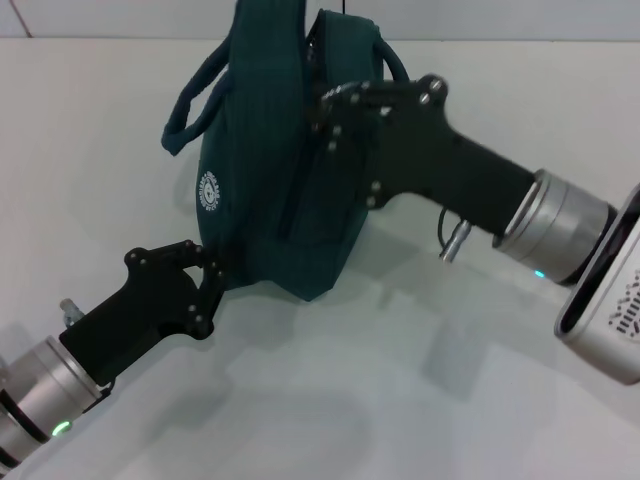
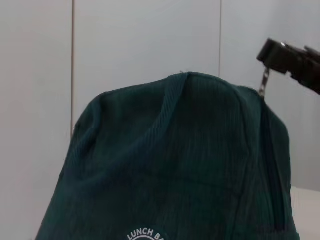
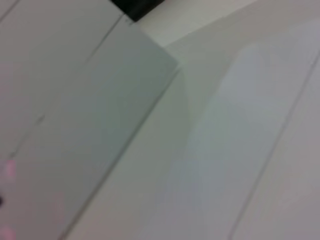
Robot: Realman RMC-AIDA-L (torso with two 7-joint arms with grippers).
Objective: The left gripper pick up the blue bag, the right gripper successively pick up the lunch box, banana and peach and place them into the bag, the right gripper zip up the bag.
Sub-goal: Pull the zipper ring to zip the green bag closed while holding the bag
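Head view shows the blue bag (image 1: 265, 190) standing upright toward the far edge of the white surface (image 1: 420, 390), its top cut off by the frame. The left gripper (image 1: 212, 268) has its jaws clamped on the bag's lower near side. The right gripper (image 1: 322, 112) presses against the bag's upper side by the zip line; in the left wrist view its jaws appear pinched on the zipper pull (image 2: 263, 81), though the contact is small. Lunch box, banana and peach are hidden from every view.
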